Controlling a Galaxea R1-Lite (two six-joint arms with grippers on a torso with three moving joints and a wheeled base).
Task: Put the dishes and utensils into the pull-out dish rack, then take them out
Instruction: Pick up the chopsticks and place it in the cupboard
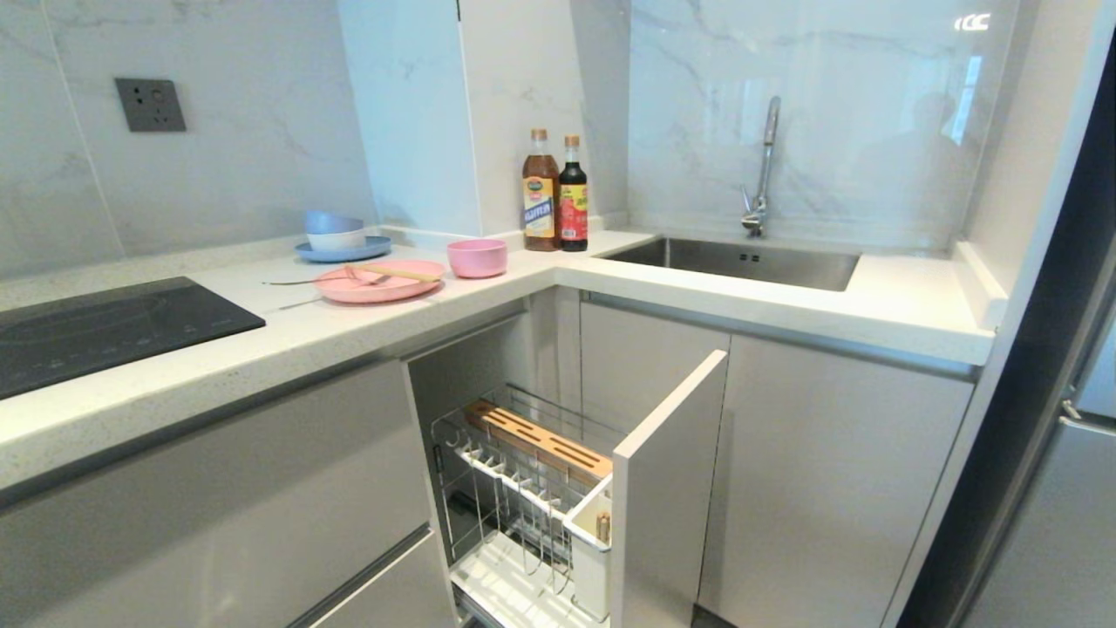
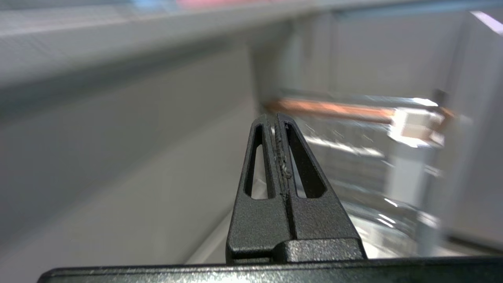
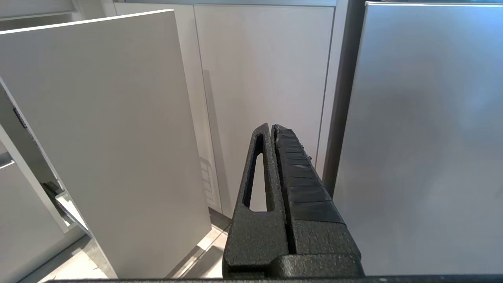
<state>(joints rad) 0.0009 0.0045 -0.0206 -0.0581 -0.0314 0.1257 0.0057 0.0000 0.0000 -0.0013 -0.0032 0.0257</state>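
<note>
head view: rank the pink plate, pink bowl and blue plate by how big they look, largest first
1. pink plate
2. blue plate, partly covered by stacked bowls and farther back, so unsure
3. pink bowl

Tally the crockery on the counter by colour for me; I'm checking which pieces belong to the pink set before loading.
Pink: 2, the pink plate and the pink bowl
Blue: 2, the blue plate and the blue bowl
White: 1, the white bowl stacked under the blue bowl
Total: 5
</note>
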